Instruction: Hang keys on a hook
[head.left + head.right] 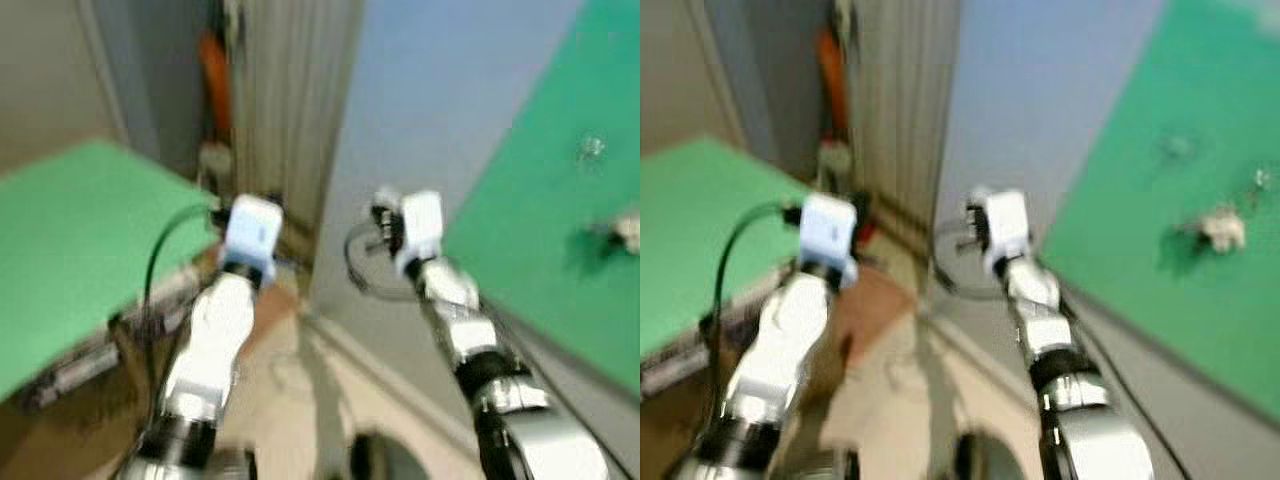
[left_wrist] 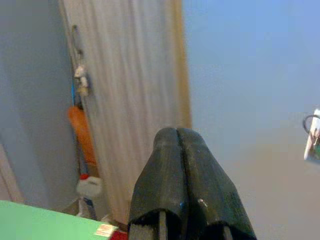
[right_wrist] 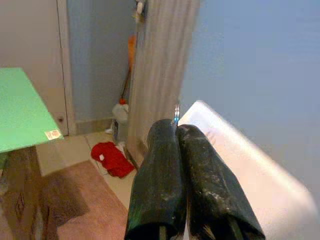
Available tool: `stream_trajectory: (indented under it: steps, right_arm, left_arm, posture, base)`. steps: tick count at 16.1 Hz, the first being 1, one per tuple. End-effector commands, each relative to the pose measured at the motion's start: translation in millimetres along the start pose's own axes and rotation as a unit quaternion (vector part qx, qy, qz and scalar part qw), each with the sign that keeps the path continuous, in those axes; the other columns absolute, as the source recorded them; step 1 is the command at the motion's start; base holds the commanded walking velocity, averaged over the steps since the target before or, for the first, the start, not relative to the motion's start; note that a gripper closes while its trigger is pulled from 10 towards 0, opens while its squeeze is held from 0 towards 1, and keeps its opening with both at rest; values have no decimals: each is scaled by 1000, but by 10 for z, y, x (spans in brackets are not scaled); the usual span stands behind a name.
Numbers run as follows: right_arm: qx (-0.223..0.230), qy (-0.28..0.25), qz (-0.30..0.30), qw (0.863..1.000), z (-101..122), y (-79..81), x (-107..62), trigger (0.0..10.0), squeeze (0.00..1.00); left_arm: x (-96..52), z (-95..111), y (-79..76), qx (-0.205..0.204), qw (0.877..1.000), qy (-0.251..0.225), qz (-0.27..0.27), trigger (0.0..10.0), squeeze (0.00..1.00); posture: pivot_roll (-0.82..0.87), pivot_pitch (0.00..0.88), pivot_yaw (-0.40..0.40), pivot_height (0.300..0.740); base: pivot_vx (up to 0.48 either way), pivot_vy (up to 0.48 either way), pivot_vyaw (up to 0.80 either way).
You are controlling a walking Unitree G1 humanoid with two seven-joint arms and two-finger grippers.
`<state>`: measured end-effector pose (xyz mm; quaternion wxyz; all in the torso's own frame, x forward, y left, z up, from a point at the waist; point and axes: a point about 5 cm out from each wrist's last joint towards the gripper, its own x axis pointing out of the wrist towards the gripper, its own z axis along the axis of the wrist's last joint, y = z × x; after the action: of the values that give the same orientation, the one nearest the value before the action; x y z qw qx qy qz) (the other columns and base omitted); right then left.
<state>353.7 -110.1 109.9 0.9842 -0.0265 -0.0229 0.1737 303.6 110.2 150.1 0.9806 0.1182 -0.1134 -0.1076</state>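
Both head views are blurred. My right gripper [image 3: 175, 126] is raised in front of a blue wall, its fingers shut; a metal glint of the keys [image 3: 176, 113] shows at their tip and a white tag [image 3: 235, 165] hangs beneath. From the left wrist view a key ring with a tag [image 2: 312, 136] shows at the edge. A green board [image 1: 540, 220] on the right wall carries small hooks [image 1: 592, 150] and a white fitting [image 1: 626, 232], well to the right of the gripper [image 1: 384, 226]. My left gripper [image 2: 178, 133] is shut and holds nothing, raised beside the right one.
A green-topped table [image 1: 70, 240] stands at the left with a brown box below it. Ahead stands a pale wood-grain door with an orange broom [image 1: 214, 75] and a bottle beside it. A red cloth [image 3: 114, 157] lies on the floor.
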Motion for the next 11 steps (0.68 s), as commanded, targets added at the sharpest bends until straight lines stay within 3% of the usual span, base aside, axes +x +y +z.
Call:
stream_trajectory:
  steps: [1, 4, 11]
  right_arm:
    - [-10, -4, -7, 1000, 35, -45, 12, 0, 0]
    - [2, -15, 2, 1000, 50, -49, -5, 0, 0]
    - [4, -8, -3, 1000, 38, -58, -4, 0, 0]
  left_arm:
    - [9, 12, -48, -5, 1000, -1, -10, 10000, 0]
    - [10, 8, -62, -4, 1000, -1, -14, 10000, 0]
    - [18, 10, -89, -3, 1000, -2, -27, 10000, 0]
  posture:
    - [117, 0, -93, 670]
    - [113, 0, -88, 675]
    - [109, 0, -85, 740]
  base:
    - [0, 0, 0]
    - [0, 0, 0]
    - [0, 0, 0]
